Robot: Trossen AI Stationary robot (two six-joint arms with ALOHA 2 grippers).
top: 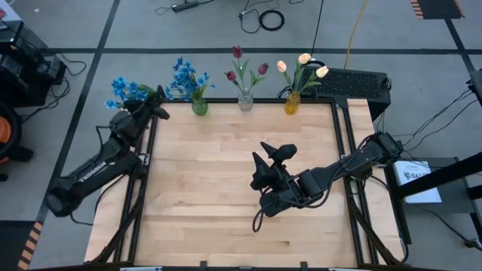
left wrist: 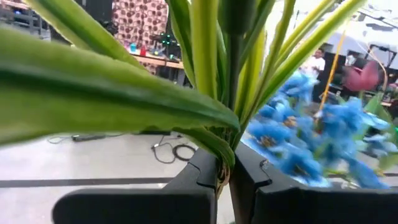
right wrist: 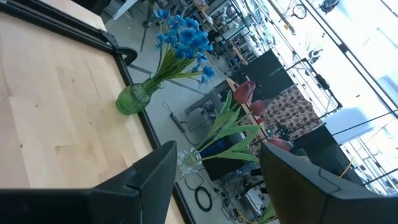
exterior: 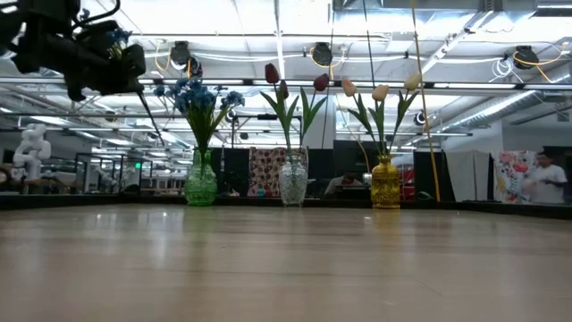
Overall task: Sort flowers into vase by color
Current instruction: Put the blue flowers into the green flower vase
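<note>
Starting at the left, we see the left gripper [top: 156, 105] clamped on the green stems of a blue flower bunch [top: 124, 90], raised at the table's far left corner. Its blossoms spread out to the gripper's left, past the table edge. Just right of it stands the green vase [top: 199, 108] with more blue flowers [top: 183, 75]; then the clear vase [top: 245, 102] of dark red tulips [top: 236, 52]; then the amber vase [top: 292, 103] of cream-yellow tulips [top: 303, 59]. The right gripper [top: 269, 161] hovers mid-table, fingers apart, apparently empty.
</note>
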